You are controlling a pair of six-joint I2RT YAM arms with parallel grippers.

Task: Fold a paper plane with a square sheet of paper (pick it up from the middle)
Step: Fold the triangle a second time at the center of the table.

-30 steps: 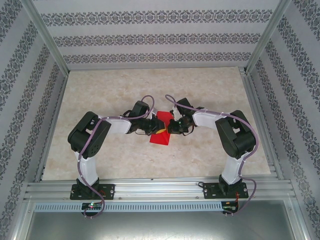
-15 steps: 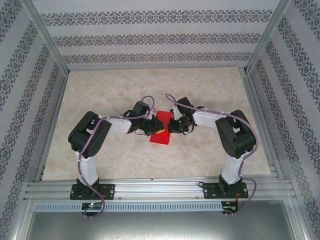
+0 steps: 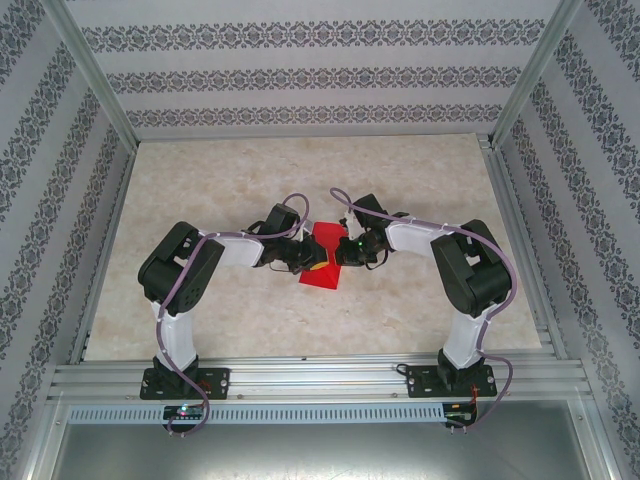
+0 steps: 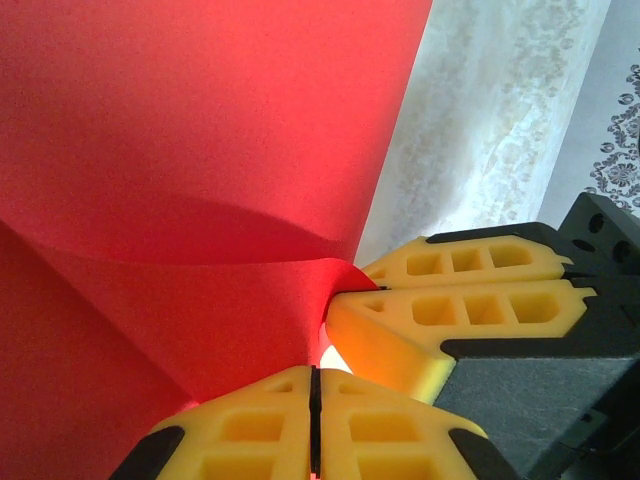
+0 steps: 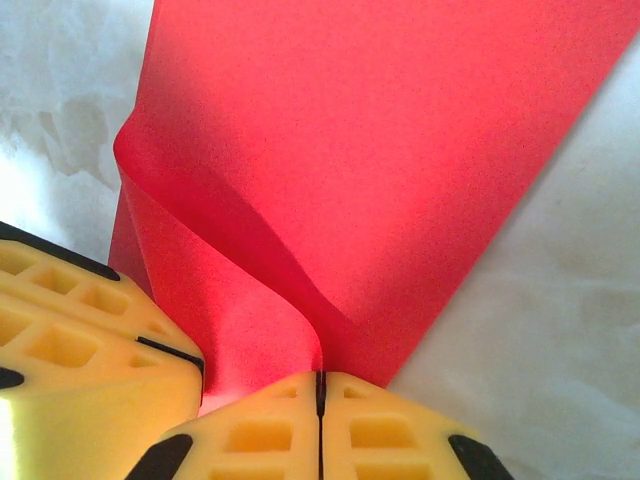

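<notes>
Top external: the square sheet of paper (image 3: 322,272), at the middle of the worktop (image 3: 250,180), is bent but not yet a dart. The left pincer (image 3: 306,258), nearly shut, presses on it and the right pincer (image 3: 342,254) pinches it. Most of the folds seem left to do.

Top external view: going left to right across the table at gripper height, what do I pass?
left arm → left gripper, nearly shut, over the sheet → red paper sheet → right gripper, shut on its right edge → right arm
</notes>
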